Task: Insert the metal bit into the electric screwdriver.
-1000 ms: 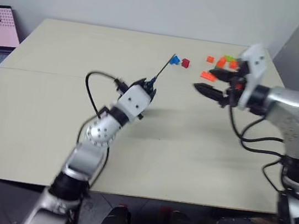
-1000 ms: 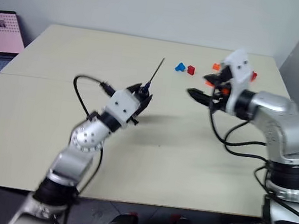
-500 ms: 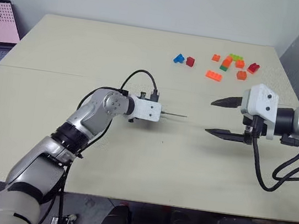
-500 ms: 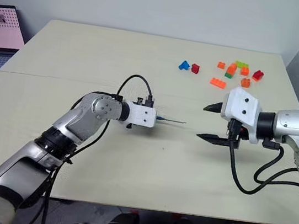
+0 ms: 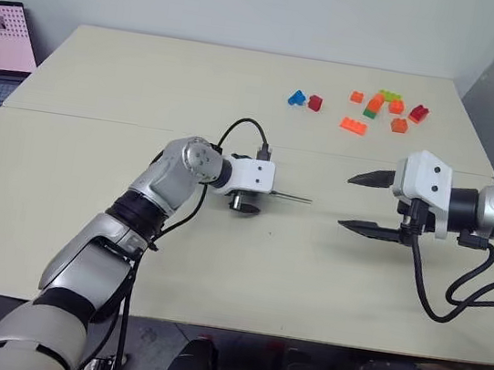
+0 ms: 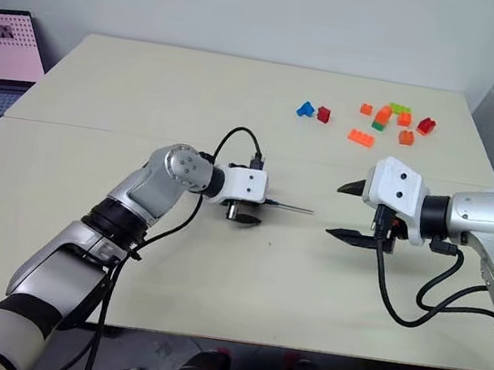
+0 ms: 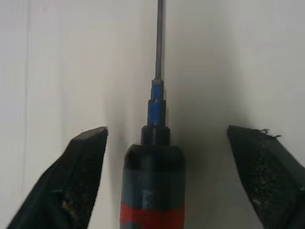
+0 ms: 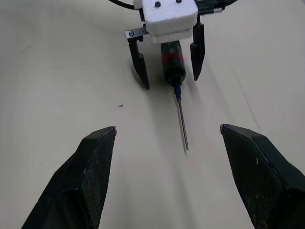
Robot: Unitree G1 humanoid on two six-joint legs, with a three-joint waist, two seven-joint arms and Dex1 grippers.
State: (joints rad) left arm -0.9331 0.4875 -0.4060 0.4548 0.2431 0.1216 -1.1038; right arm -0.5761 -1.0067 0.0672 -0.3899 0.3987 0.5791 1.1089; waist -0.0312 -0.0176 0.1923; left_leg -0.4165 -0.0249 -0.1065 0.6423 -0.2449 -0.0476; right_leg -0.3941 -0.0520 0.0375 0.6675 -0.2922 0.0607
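Item: slim black pen-shaped electric screwdriver with a red band (image 7: 152, 191). It is seen lying between the two black fingers of the left pincer (image 8: 167, 57), near the middle of the pale beige table (image 5: 150, 89). In the left wrist view a clear gap is seen on each side of its barrel, so it is touched by neither finger (image 7: 81, 176).

Item: thin straight grey metal bit (image 8: 182, 125). It is seated in the blue collar (image 7: 156, 107) at the narrow end of the screwdriver and is carried straight out from it, just above or on the table surface; which of the two cannot be told. Its free end is pointed towards the right pincer.

Item: left pincer. Its fingers are spread wide, one on either side of the screwdriver, nothing being clamped.

Item: right pincer (image 5: 366, 202). It is placed well apart from the screwdriver, facing the bit's tip, its fingers held apart with nothing between them.

Item: small plastic building bricks, orange, red and green (image 5: 382, 107). They are scattered well beyond the screwdriver, towards the table's far right corner; a blue and a red brick (image 5: 303, 99) are set a little nearer.

Item: open laptop with a pink screen (image 5: 1, 35). It is stood off the table's far left edge, well away from the screwdriver.
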